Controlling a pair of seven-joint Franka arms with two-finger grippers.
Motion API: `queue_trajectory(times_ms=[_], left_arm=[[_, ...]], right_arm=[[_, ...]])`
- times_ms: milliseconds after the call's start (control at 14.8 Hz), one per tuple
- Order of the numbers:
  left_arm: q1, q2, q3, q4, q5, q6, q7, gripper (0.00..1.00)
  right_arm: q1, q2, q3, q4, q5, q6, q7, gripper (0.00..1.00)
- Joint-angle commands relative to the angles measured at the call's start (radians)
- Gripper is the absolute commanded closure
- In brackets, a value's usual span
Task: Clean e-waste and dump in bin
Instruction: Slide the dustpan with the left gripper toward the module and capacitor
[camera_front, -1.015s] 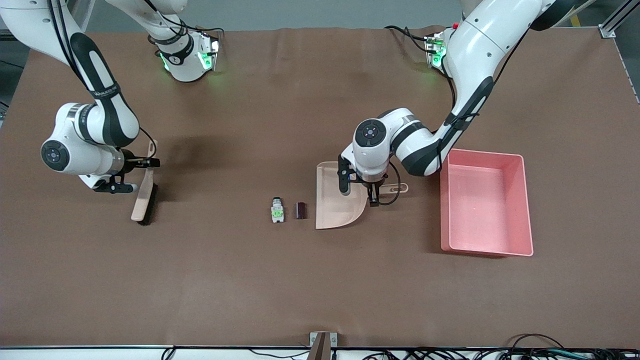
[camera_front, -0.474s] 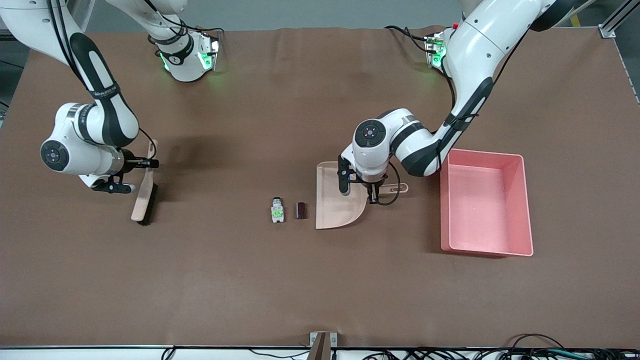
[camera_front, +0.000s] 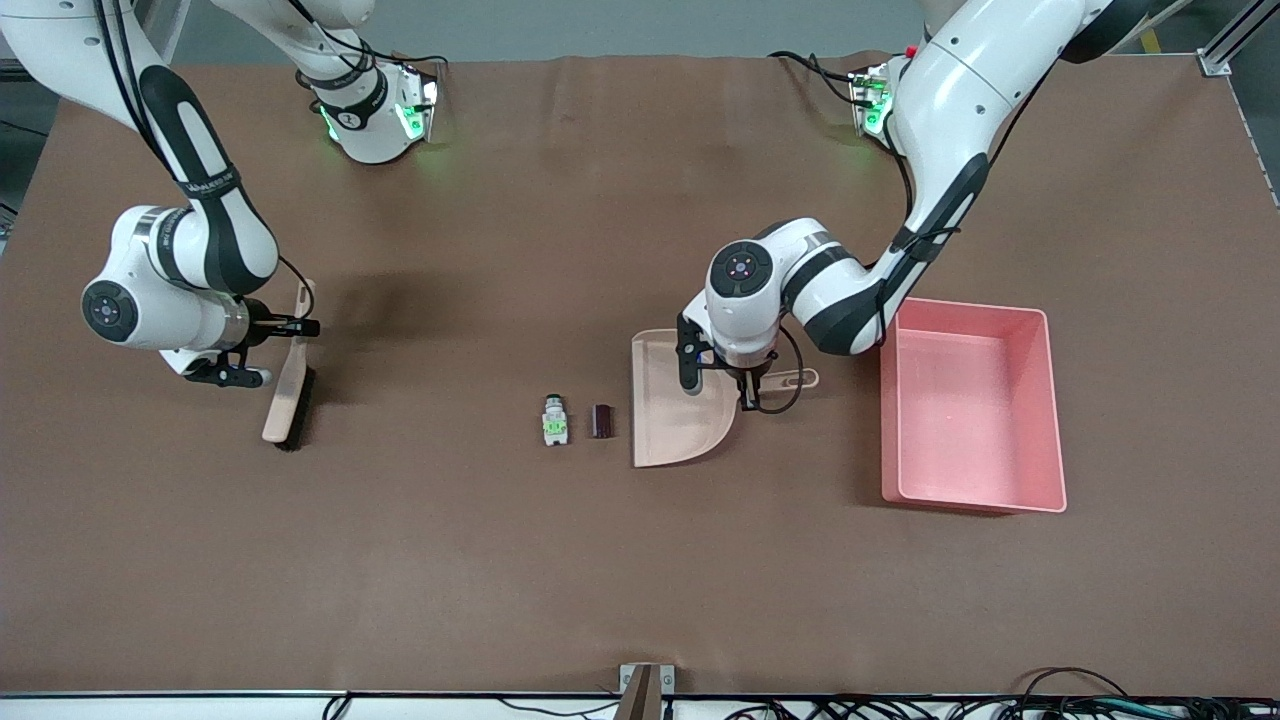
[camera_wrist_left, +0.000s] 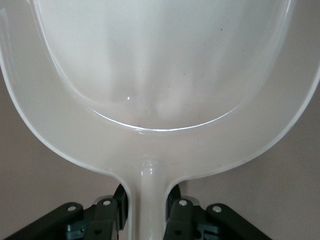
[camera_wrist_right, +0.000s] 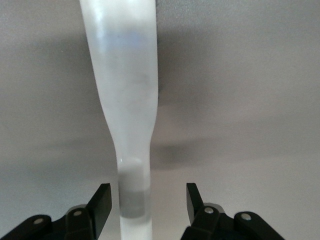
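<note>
Table (camera_front: 640, 580): was covered in a matte brown cloth, faintly creased
Bin (camera_front: 1052, 420): pink rectangular plastic tub with low straight walls, at the left arm's end, beside the dustpan
E-waste, labelled piece (camera_front: 554, 421): small white-grey block with a bright green label, lay on the cloth
E-waste, cylinder (camera_front: 601, 420): stubby, dark maroon-black, just beside the labelled piece and near the dustpan's straight lip
Dustpan (camera_front: 672, 410): smooth beige plastic, rounded scoop with a slim handle
Left gripper (camera_wrist_left: 146, 212): fingers were clamped on the dustpan's handle where it meets the scoop
Brush (camera_front: 288, 390): beige handle, dark bristles, at the right arm's end
Right gripper (camera_wrist_right: 146, 200): fingers stood apart on either side of the brush's narrow handle, not touching it
</note>
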Motion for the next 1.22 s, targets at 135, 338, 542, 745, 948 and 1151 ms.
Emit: queue_trajectory(times_ms=[135, 338, 542, 745, 948, 1151], left_arm=[[-0.023, 0.009, 0.003, 0.074, 0.022, -0.087, -0.005, 0.95], [-0.024, 0.034, 0.003, 0.099, 0.073, -0.087, -0.004, 0.95], [-0.062, 0.052, 0.006, 0.125, 0.094, -0.088, -0.005, 0.95], [-0.063, 0.06, 0.013, 0.128, 0.1, -0.088, 0.001, 0.95], [-0.055, 0.06, 0.013, 0.129, 0.095, -0.088, 0.021, 0.95], [-0.066, 0.09, 0.014, 0.19, 0.095, -0.168, 0.021, 0.95]], right_arm=[[0.011, -0.011, 0.013, -0.011, 0.014, -0.001, 0.036, 0.35], [0.011, -0.012, 0.013, -0.011, 0.014, 0.001, 0.036, 0.45], [0.003, -0.012, 0.011, -0.008, 0.014, 0.001, 0.035, 0.49], [0.003, -0.012, 0.011, -0.009, 0.014, -0.001, 0.036, 0.58], [0.003, -0.012, 0.011, -0.009, 0.014, -0.001, 0.036, 0.61], [0.003, -0.012, 0.011, -0.009, 0.014, -0.002, 0.038, 0.71]])
